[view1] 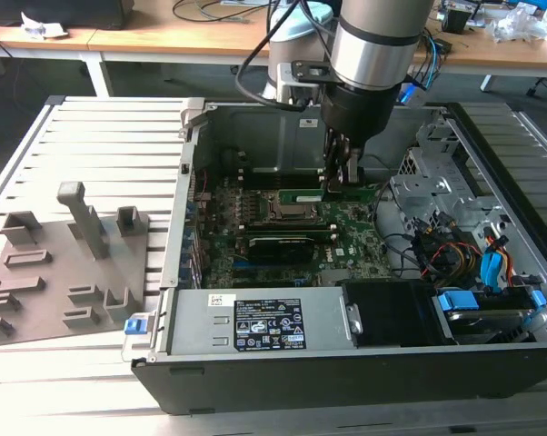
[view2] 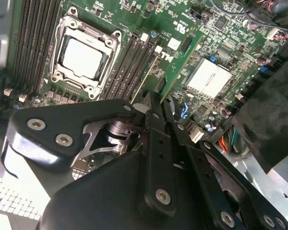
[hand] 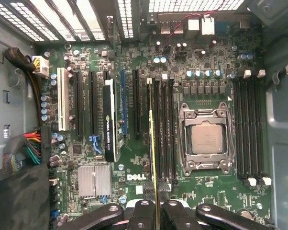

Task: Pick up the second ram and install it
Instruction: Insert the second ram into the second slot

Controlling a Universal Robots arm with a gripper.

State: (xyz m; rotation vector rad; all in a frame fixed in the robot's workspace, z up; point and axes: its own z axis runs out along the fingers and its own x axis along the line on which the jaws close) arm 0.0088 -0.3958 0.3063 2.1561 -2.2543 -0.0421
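The second ram (view2: 182,62) is a narrow green stick held on edge, and my gripper (view2: 157,103) is shut around the middle of it. In the first wrist view the ram (hand: 152,153) appears edge-on as a thin line over the dark memory slots (hand: 164,134) beside the processor socket (hand: 206,139), with my gripper (hand: 153,211) around its middle. In the exterior view my gripper (view1: 339,182) reaches down into the open computer case, with the ram (view1: 301,194) low over the motherboard (view1: 355,245). I cannot tell whether it touches a slot.
A black graphics card (hand: 109,120) stands in a slot on the near side of the memory slots. A power supply (view1: 255,322) and a black shroud (view1: 392,313) line the case's near side. Coloured cables (view1: 455,245) fill the exterior view's right. A grey fixture plate (view1: 64,263) lies outside the case.
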